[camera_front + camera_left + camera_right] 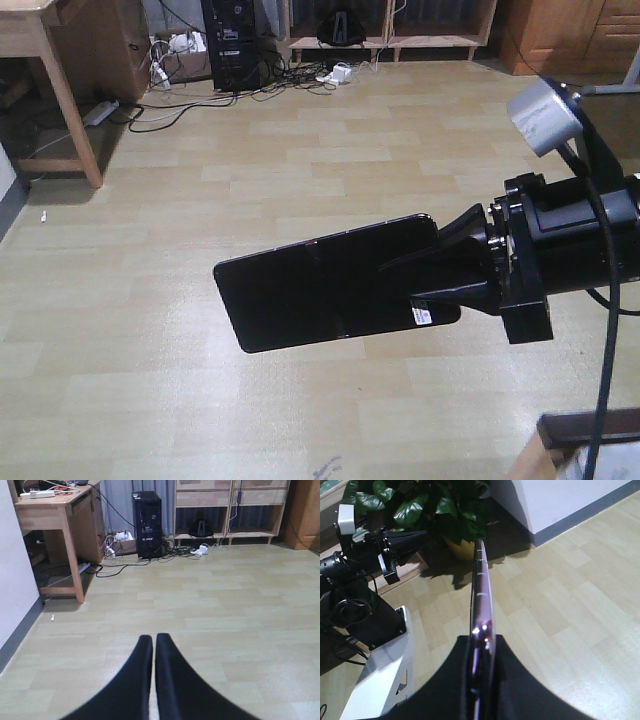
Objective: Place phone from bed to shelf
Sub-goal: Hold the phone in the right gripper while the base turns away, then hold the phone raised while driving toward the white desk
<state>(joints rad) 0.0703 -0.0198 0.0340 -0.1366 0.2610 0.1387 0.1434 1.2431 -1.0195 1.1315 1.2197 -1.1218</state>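
The phone [320, 285] is a glossy black slab with a faint middle crease and a small white sticker near my fingers. It hangs tilted up on its edge above the floor, reaching left from my right gripper [440, 272], which is shut on its right end. In the right wrist view the phone [481, 585] shows edge-on with a pinkish rim, clamped by that gripper [482, 641]. My left gripper [154, 641] is shut, fingers nearly touching with nothing between them. The pale-wood shelf [390, 40] [230, 510] stands against the far wall. The bed is out of view.
A wooden desk [55, 507] stands at the far left, with a black computer tower [147, 525] and tangled cables [250, 85] on the floor beside it. A potted plant [420, 505] and the robot's white base [380, 680] lie beyond the phone. A dark wooden corner [590, 430] sits bottom right.
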